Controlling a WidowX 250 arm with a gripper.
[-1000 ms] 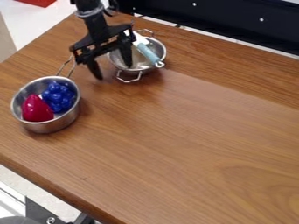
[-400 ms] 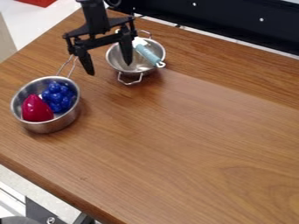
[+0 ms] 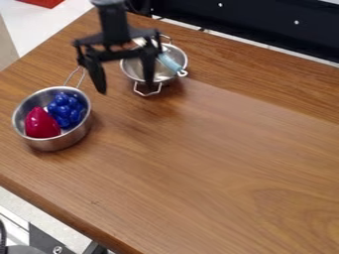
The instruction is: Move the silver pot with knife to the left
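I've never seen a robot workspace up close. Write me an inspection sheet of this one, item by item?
Surface: brown wood-grain table.
Job's things: silver pot upright towards the back; knife lying across it, blue handle over the rim.
Clutter: metal pan at left, holding a red item and a blue bunch.
Gripper: open, one finger in front of the pot as seen here, the other left of it; contact cannot be judged.
Cables: possibly one, a dark curve at the lower left edge.
Surroundings: black panel behind, red object at top left.
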